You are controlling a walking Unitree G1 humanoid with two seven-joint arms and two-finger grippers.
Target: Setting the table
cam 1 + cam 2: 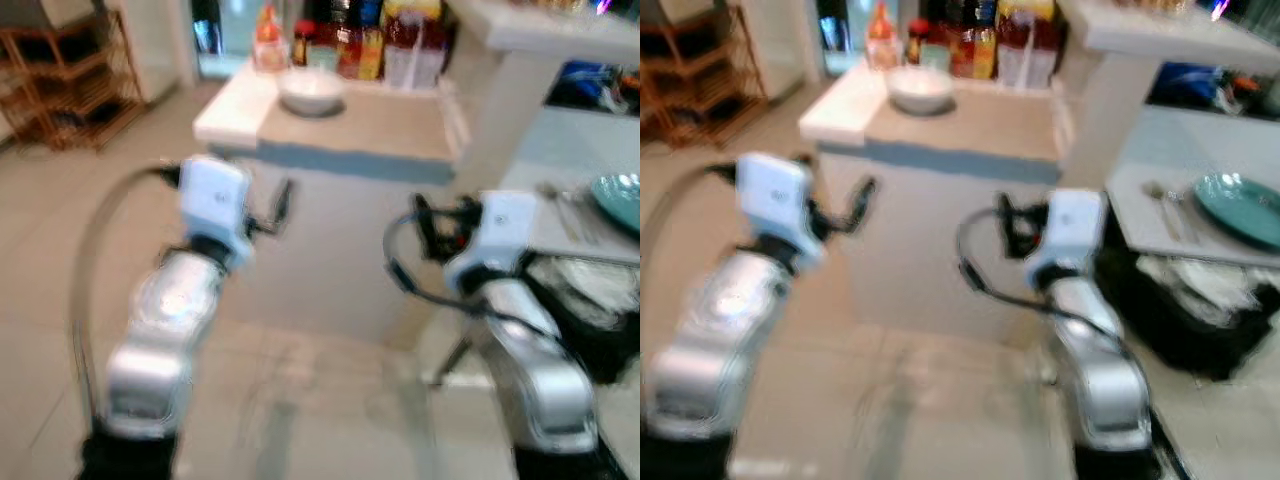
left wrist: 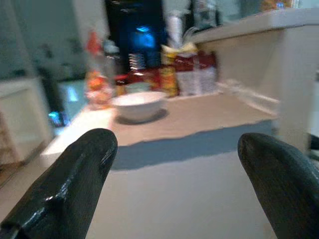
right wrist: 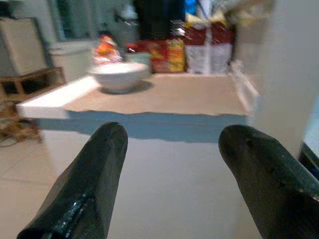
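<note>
- Your left gripper (image 1: 283, 200) sits left of centre in the left eye view, held up in front of the counter with nothing in it. Its two black fingers (image 2: 75, 179) stand wide apart in the left wrist view.
- Your right gripper (image 1: 420, 222) sits right of centre at about the same height, also empty. Its fingers (image 3: 89, 184) are spread just as wide in the right wrist view.
- Both grippers point at the pale front face of a low counter (image 1: 350, 130), which runs across the upper middle of the frame. Neither one touches it.
- A white bowl (image 1: 312, 92) stands on the counter top, in the upper middle of the frame, beyond and between your two grippers. In the left wrist view the same bowl (image 2: 138, 104) shows left of centre, well apart from the fingertips.
- Behind the bowl, a row of bottles and packets (image 1: 350, 45) lines the back edge of the counter along the top of the frame; they are too blurred to tell apart.
- At the right edge you have a white table (image 1: 1150, 215) with a teal plate (image 1: 1240, 205) on it and cutlery (image 1: 1162, 205) lying just left of the plate.
- A wooden rack (image 1: 65, 75) stands in the upper left corner.
- The eye views are blurred throughout.
</note>
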